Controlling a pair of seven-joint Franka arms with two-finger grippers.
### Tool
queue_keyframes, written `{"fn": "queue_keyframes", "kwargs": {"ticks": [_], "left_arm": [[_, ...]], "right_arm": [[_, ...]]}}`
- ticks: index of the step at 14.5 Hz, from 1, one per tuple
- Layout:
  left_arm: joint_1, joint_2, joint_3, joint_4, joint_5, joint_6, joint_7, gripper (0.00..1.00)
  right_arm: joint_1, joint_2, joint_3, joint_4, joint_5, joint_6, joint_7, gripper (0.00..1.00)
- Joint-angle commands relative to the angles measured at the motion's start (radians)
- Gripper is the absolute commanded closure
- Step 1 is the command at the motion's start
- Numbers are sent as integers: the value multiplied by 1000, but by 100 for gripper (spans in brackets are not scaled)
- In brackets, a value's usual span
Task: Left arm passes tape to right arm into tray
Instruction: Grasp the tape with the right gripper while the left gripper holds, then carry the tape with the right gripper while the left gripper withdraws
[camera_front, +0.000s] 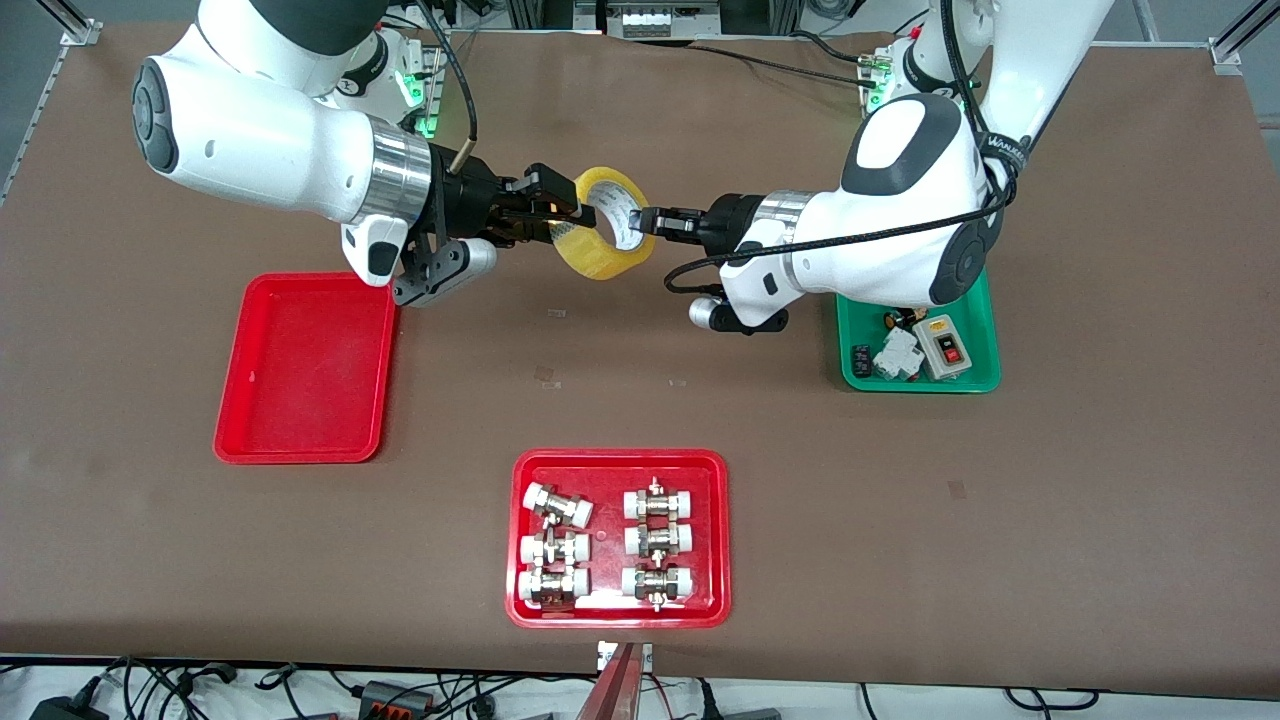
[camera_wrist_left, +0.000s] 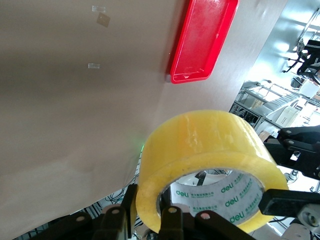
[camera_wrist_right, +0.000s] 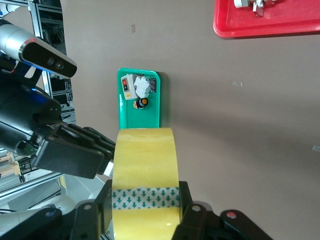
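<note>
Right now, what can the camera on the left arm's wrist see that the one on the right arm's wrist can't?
Only the left wrist view shows the empty red tray and the printed core inside the tape. Only the right wrist view shows the green tray of small parts and a corner of the red tray with fittings. Both show the tape held up over the brown table.

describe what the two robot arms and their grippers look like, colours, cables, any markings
Both arms match. The left arm and the right arm have glossy white rounded shells with dark grey joint bands and a silver wrist ring. The left gripper and the right gripper are black, with two fingers. A black cable runs along each arm, and green lights glow near the bases.
</note>
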Motion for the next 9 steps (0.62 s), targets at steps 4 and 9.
{"fn": "queue_keyframes", "kwargs": {"ticks": [4,9], "left_arm": [[67,-38,3,23,74,-75,1,0],[240,-60,1,16,274,-247,176,0]], "right_arm": [[4,10,-8,16,4,-8,-46,76],[-148,71,-19,-1,-6,-43,-147,76]]}}
